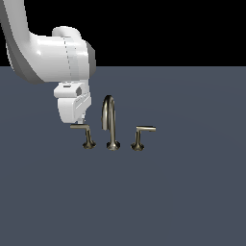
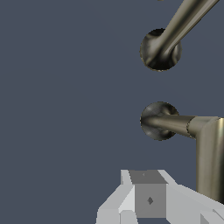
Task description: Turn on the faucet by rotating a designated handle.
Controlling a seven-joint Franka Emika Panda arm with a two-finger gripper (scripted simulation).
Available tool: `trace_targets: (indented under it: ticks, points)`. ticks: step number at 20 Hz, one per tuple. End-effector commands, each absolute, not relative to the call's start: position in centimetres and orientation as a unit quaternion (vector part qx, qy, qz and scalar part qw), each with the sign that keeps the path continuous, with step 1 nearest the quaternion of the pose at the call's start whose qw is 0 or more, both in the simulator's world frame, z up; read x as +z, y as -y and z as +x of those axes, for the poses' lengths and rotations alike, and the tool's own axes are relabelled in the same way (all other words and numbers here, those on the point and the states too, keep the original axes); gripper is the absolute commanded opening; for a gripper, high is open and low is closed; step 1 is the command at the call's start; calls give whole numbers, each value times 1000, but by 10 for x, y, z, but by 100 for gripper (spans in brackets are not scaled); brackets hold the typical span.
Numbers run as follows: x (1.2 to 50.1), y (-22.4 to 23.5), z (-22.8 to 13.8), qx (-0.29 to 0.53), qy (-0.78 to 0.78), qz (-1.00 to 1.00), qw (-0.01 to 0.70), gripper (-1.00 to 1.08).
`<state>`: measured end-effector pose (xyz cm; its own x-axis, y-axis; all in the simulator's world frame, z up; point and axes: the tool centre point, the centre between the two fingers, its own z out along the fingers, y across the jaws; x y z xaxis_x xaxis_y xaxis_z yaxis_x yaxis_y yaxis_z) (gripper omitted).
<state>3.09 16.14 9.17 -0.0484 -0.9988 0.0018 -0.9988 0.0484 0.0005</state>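
The brushed-metal faucet has a tall gooseneck spout (image 1: 110, 120) in the middle. The handle (image 1: 88, 138), with its lever jutting to the exterior view's left, stands left of the spout. My gripper (image 1: 82, 120) hangs just above that lever, at or very near its top. Its fingers show as one cluster with no gap and nothing is held. In the wrist view the gripper (image 2: 148, 199) is beside the handle (image 2: 175, 124), whose lever runs close alongside the fingers. The spout's base (image 2: 159, 50) lies beyond it.
The mirror-twin handle (image 1: 138, 140), with its lever jutting to the exterior view's right, stands right of the spout. The set stands on a flat blue-grey surface (image 1: 182, 192). The white arm (image 1: 48, 53) comes in from the upper left.
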Motion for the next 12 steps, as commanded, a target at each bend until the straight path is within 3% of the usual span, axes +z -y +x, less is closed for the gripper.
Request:
trace_targets:
  ticks: [1,12]
  points:
    - [90,-161,33,1,727,687,0,-100]
    - [91,-176,8,0,726,687,0,-100]
